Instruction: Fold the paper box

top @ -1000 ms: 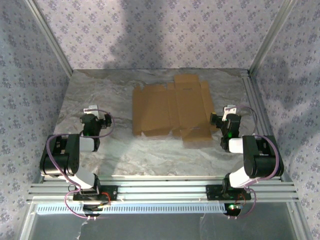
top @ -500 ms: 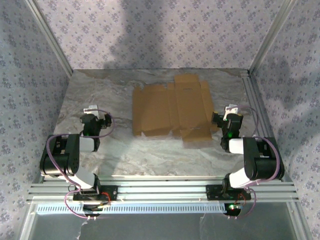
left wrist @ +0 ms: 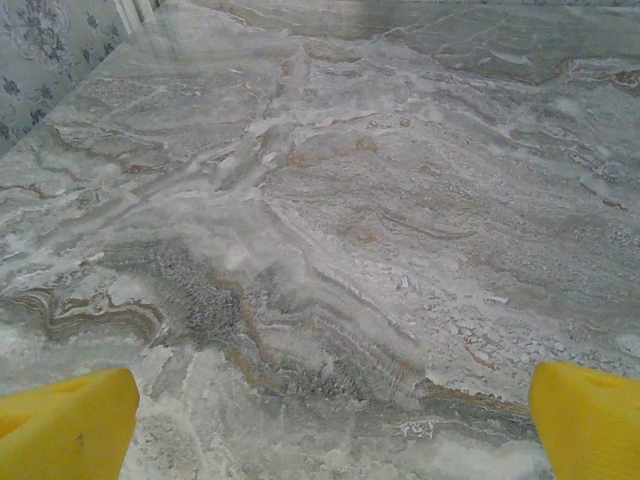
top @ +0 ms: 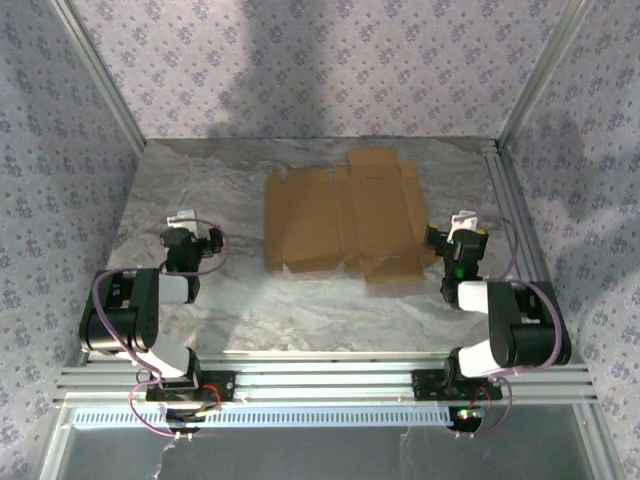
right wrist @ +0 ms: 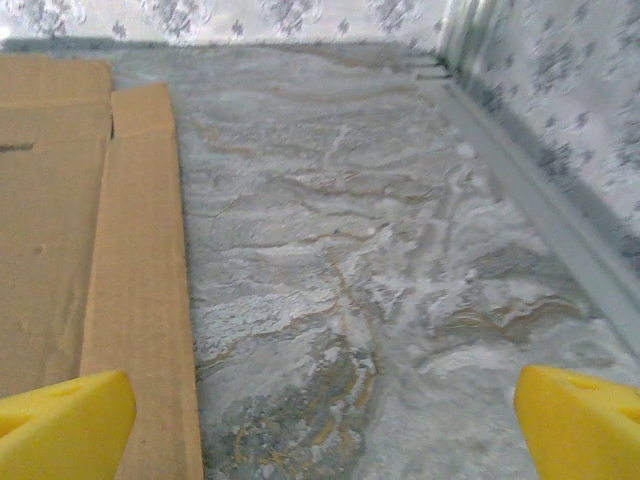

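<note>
The paper box (top: 345, 222) lies flat and unfolded in the middle of the marble table, a brown cardboard cut-out with creased panels and side flaps. Its right edge flap (right wrist: 135, 270) runs down the left side of the right wrist view. My right gripper (top: 452, 232) sits low just right of the cardboard's right edge, open, its yellow fingertips (right wrist: 65, 420) wide apart over bare marble. My left gripper (top: 190, 232) rests well left of the cardboard, open, with yellow fingertips (left wrist: 65, 420) wide apart and nothing between them.
The marble table (top: 200, 180) is walled by patterned panels on three sides. An aluminium rail (top: 505, 200) runs along the right edge, close to the right arm, and shows as a metal strip (right wrist: 540, 200) at the table's border. Another rail (top: 320, 380) crosses the front.
The right arm has shifted slightly to the right and turned a little. The left arm and the cardboard have not moved.
</note>
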### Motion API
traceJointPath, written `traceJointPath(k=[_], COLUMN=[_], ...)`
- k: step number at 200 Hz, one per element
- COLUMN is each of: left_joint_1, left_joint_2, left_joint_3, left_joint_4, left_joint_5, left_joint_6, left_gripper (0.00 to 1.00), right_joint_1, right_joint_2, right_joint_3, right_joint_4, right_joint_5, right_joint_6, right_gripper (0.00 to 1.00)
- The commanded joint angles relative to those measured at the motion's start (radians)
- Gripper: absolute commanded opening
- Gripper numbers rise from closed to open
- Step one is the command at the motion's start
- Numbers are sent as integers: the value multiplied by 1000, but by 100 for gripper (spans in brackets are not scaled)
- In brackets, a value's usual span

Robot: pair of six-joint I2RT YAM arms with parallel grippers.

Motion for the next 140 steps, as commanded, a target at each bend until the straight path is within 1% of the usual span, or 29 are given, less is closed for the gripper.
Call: traceJointPath(k=[1, 12, 19, 29, 39, 54, 60, 65, 69, 74, 78, 81, 87, 90, 95, 99, 103, 109, 114, 123, 130, 140], left_joint_1=[-40, -55, -76, -120, -161, -249, -286, -317, -332, -334, -331, -327, -318, -313, -308, -301, -301, -326, -371, -488, -580, -691], left_joint_2=[-171, -255, -293, -347, -409, -493, -515, -526, -529, -528, -522, -516, -500, -490, -479, -470, -462, -452, -448, -452, -456, -448], left_joint_3=[7, 39, 40, 40, 65, 155, 208, 262, 310, 388, 442, 497, 572, 593, 606, 606, 601, 591, 593, 594, 581, 556], left_joint_4=[-131, -258, -279, -292, -345, -472, -537, -593, -674, -802, -922, -1010, -1142, -1182, -1185, -1162, -1133, -1091, -1091, -1124, -1123, -1111], left_joint_5=[-59, -57, -78, -120, -144, -222, -268, -307, -329, -320, -303, -282, -210, -164, -86, 28, 120, 203, 206, 114, 71, 48], left_joint_6=[15, 2, 14, 30, 37, 42, 27, -12, -76, -193, -309, -388, -503, -536, -562, -564, -566, -576, -583, -603, -631, -719], left_gripper=[100, 100, 100, 100, 100, 100, 100, 100, 100, 100, 100, 100, 100, 100, 100, 100, 100, 98, 92, 90, 89, 87], right_joint_1=[51, 88, 109, 125, 128, 132, 132, 132, 129, 122, 116, 109, 89, 76, 58, 45, 37, 37, 45, 77, 115, 179], right_joint_2=[-124, -225, -299, -407, -513, -639, -678, -704, -717, -729, -736, -739, -743, -745, -748, -748, -747, -743, -734, -710, -691, -683], right_joint_3=[-15, 4, 24, 77, 167, 300, 355, 406, 451, 506, 550, 571, 595, 603, 615, 623, 633, 639, 642, 664, 679, 690], right_joint_4=[-50, -135, -193, -339, -526, -753, -844, -935, -1028, -1154, -1259, -1309, -1302, -1288, -1270, -1264, -1274, -1288, -1301, -1371, -1447, -1533], right_joint_5=[149, 193, 231, 263, 264, 229, 220, 225, 230, 221, 188, 137, -7, -113, -223, -308, -364, -457, -504, -544, -518, -418], right_joint_6=[-21, -48, -67, -66, -31, 17, 72, 154, 254, 397, 515, 572, 571, 557, 553, 546, 558, 572, 574, 558, 537, 530], right_gripper=[99, 99, 99, 99, 99, 99, 99, 99, 99, 99, 99, 99, 99, 99, 99, 99, 99, 99, 99, 99, 99, 99])
